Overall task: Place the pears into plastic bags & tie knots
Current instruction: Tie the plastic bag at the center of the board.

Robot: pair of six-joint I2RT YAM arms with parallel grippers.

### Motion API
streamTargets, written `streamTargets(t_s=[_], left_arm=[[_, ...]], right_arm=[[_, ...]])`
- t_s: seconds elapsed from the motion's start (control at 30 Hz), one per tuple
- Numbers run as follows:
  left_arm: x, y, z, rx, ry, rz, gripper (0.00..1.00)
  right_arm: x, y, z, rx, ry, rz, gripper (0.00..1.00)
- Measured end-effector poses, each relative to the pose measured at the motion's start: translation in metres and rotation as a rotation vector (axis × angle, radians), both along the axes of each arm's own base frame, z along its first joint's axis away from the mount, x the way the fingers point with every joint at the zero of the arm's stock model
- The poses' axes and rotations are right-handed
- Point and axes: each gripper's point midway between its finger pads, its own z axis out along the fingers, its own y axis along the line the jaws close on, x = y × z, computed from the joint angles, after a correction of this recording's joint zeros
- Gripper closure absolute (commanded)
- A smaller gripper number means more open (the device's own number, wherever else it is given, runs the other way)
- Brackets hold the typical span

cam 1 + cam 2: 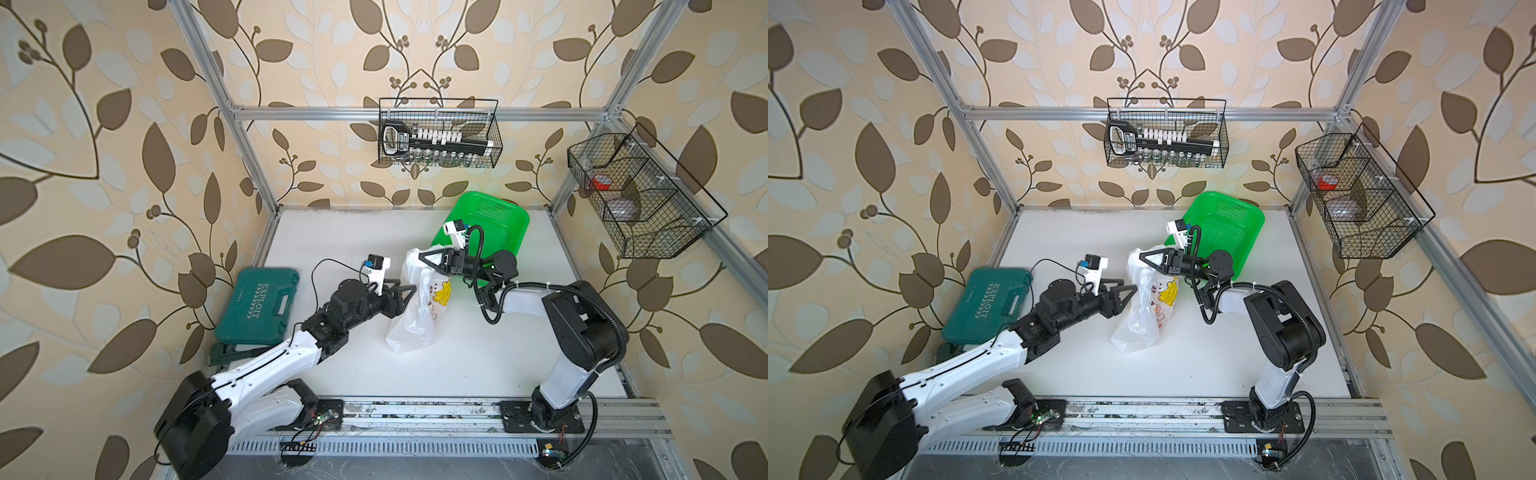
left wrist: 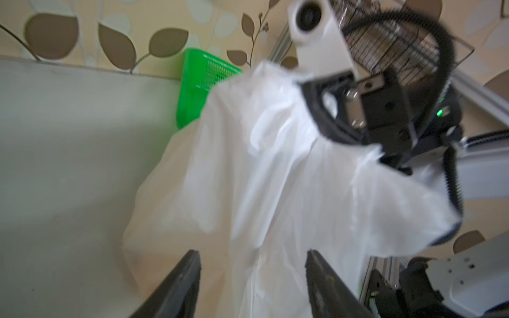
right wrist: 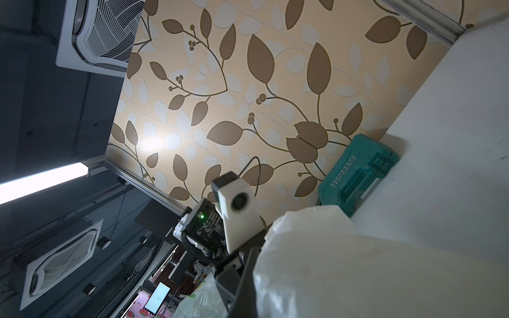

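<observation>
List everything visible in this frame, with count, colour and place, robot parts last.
thin translucent white plastic bag with yellow cartoon print: one, mid-table, top lifted, bottom on the table.
green perforated plastic basket: one, far side of the table, tilted against the wall.
dark teal plastic tool case: one, at the table's left edge.
black wire basket holding tools: one, on the back rail.
black wire shelf: one, on the right frame.
white table: one.
pears: none visible.
left gripper: jaws apart, astride the bag.
right gripper: shut on the bag's top.
</observation>
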Motion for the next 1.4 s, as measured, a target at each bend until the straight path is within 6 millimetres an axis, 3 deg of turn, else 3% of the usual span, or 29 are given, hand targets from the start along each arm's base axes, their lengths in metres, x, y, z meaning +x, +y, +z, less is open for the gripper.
streamTargets(t_s=[0.13, 0.23, 0.33, 0.43, 0.47, 0.5, 0.57, 0.6, 0.83, 1.0, 1.1, 1.2, 1.4], left_arm=[[0.002, 0.017, 0.038, 0.003, -0.11, 0.058, 0.27], [0.014, 0.01, 0.043, 0.033, -0.121, 0.045, 0.26], [0.024, -0.008, 0.016, 0.088, -0.061, -0.015, 0.27], [0.026, -0.024, -0.019, 0.132, 0.018, -0.087, 0.35], [0.027, -0.028, -0.029, 0.143, 0.041, -0.107, 0.42], [0.026, -0.031, -0.035, 0.148, 0.052, -0.124, 0.57], [0.026, -0.039, -0.04, 0.134, 0.069, -0.161, 0.97], [0.025, -0.042, -0.041, 0.128, 0.073, -0.179, 1.0], [0.018, -0.061, -0.037, 0.051, 0.081, -0.284, 1.0], [0.005, -0.063, -0.052, 0.031, 0.106, -0.315, 1.0], [0.005, -0.066, -0.057, 0.027, 0.107, -0.324, 1.0], [0.005, -0.068, -0.066, 0.033, 0.128, -0.326, 1.0], [0.0, -0.07, -0.087, 0.032, 0.194, -0.329, 1.0]], right_arm=[[-0.007, -0.003, -0.002, -0.03, -0.032, 0.001, 1.0], [-0.012, -0.004, 0.001, -0.047, -0.067, 0.0, 1.0], [-0.015, -0.004, 0.003, -0.059, -0.096, -0.001, 1.0], [-0.017, -0.004, 0.002, -0.07, -0.11, 0.0, 1.0], [-0.017, -0.004, 0.001, -0.074, -0.112, -0.001, 1.0], [-0.017, -0.004, 0.0, -0.078, -0.112, -0.001, 1.0], [-0.017, -0.004, -0.004, -0.087, -0.108, 0.0, 1.0], [-0.017, -0.004, -0.006, -0.09, -0.106, 0.0, 1.0], [-0.019, -0.008, -0.012, -0.104, -0.097, -0.016, 1.0], [-0.013, -0.012, -0.013, -0.108, -0.08, -0.041, 0.94], [-0.012, -0.013, -0.014, -0.111, -0.074, -0.044, 0.93], [-0.011, -0.014, -0.013, -0.107, -0.072, -0.049, 0.85], [-0.01, -0.014, -0.011, -0.099, -0.068, -0.055, 0.85]])
